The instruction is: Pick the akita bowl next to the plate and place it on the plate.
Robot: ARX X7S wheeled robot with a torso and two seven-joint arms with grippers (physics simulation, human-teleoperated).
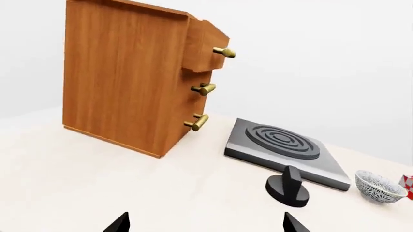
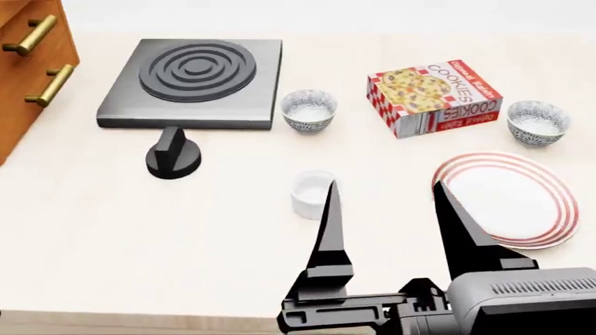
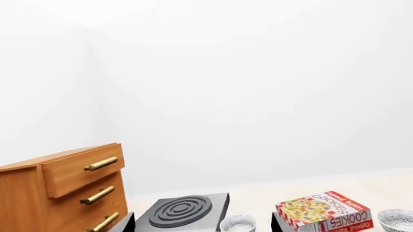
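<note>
Right gripper [image 2: 386,202]: raised over table, fingers spread, grasping nothing.
Left gripper: only finger tips in left wrist view; state unclear.
Akita bowl [image 2: 537,122]: 12 o'clock of plate [image 2: 507,198], near.
Left wrist only: drawer cabinet [image 1: 129,72] full height.

"COOKIES" in red on the cookie box [image 2: 434,97] side.

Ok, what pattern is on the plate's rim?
Red concentric rings on white, around the plate rim. Clearest in the head view.
</note>
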